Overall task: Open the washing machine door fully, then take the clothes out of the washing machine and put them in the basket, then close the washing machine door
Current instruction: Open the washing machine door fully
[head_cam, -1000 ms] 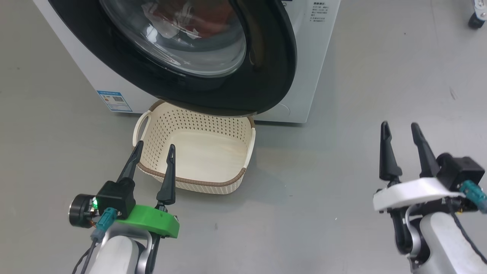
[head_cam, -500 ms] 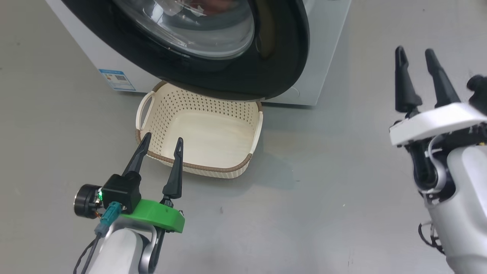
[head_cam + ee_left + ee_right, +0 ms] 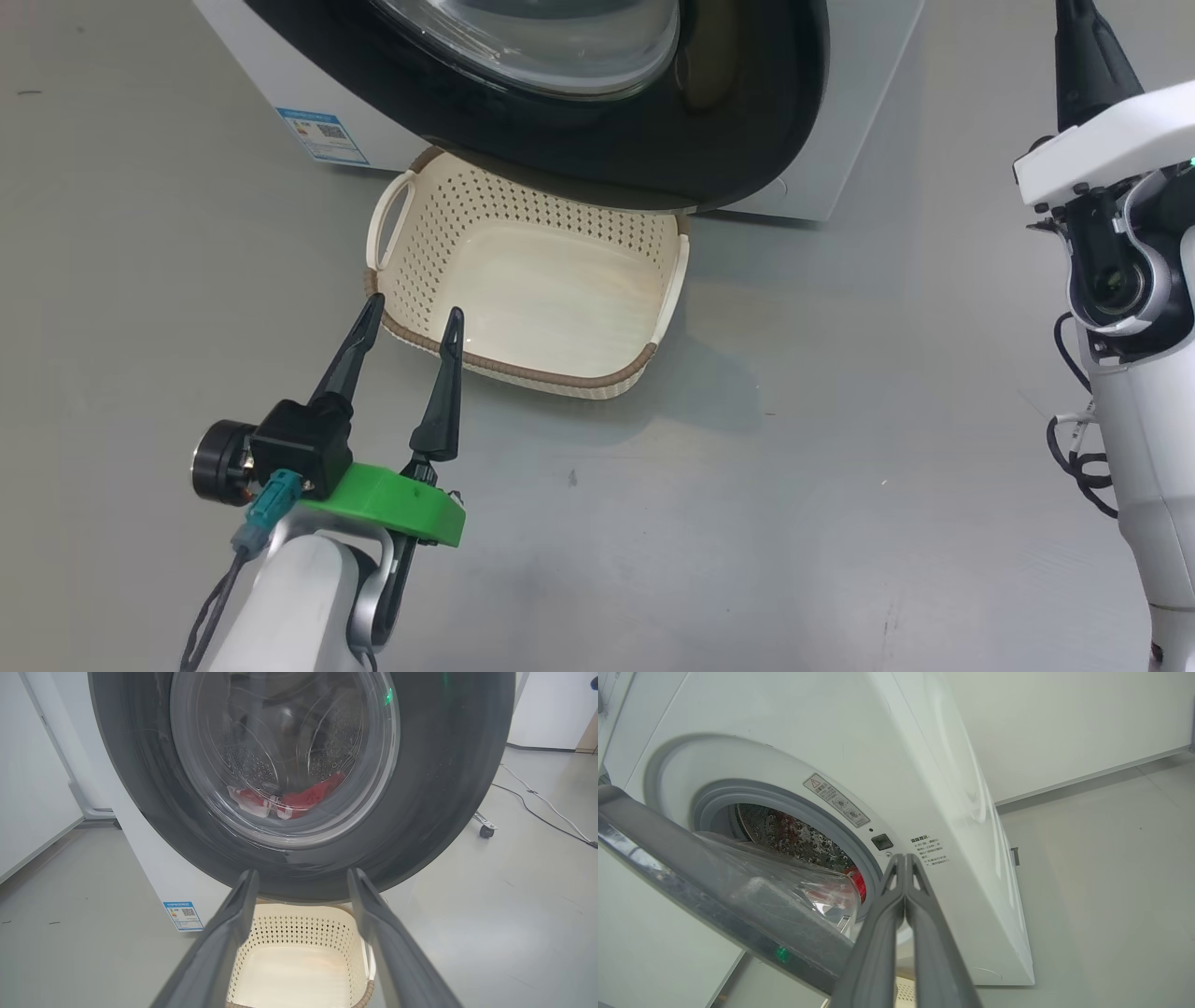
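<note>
- A small black caster (image 3: 486, 831) on a metal leg stands on the smooth grey floor (image 3: 523, 914).
- A pale cable (image 3: 530, 792) lies across the floor just right of the caster and reaches the frame's edge.
- Behind the caster rises a white wall (image 3: 551, 709), a dark skirting strip (image 3: 537, 748) at its foot.
- Far left of the caster, white panels (image 3: 32, 774) meet the floor.

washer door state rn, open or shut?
Ajar, not fully open. In the right wrist view the door stands off the gasket at an angle, with the drum and red clothes visible through the gap.
</note>
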Robot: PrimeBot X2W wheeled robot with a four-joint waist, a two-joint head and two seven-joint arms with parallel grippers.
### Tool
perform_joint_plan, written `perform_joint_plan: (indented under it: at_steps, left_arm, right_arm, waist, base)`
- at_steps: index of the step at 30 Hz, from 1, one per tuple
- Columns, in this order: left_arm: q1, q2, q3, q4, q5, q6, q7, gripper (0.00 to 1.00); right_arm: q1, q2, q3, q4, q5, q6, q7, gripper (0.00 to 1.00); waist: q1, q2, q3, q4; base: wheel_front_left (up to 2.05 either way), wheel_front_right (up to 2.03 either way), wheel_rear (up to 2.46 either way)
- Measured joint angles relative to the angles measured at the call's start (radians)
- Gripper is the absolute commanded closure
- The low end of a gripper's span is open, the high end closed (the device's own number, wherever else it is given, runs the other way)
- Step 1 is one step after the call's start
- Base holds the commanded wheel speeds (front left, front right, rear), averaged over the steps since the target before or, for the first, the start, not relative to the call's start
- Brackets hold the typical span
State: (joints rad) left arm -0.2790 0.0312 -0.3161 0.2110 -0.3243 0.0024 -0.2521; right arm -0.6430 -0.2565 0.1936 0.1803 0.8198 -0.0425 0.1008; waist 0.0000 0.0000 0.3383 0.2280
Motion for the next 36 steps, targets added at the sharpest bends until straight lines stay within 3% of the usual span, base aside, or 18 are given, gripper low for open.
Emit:
perform_joint_plan:
  at_steps: [21, 36]
  left_arm:
    - [-0.045, -0.002, -0.011, -0.010, -0.027, 0.000, 0.000, 0.00]
    - [-0.058, -0.002, -0.012, -0.007, -0.028, 0.000, 0.000, 0.00]
  right_arm:
    - [-0.229, 0.156, -0.135, 0.183, 0.415, -0.049, 0.298, 1.00]
    - [-0.282, 0.168, -0.175, 0.276, 0.588, -0.076, 0.477, 1.00]
  waist:
    - [0.0001, 0.0000, 0.085, 0.075]
    - [0.0001, 0.0000, 0.093, 0.078]
  base:
    - [0.00, 0.00, 0.00]
    - [0.00, 0.00, 0.00]
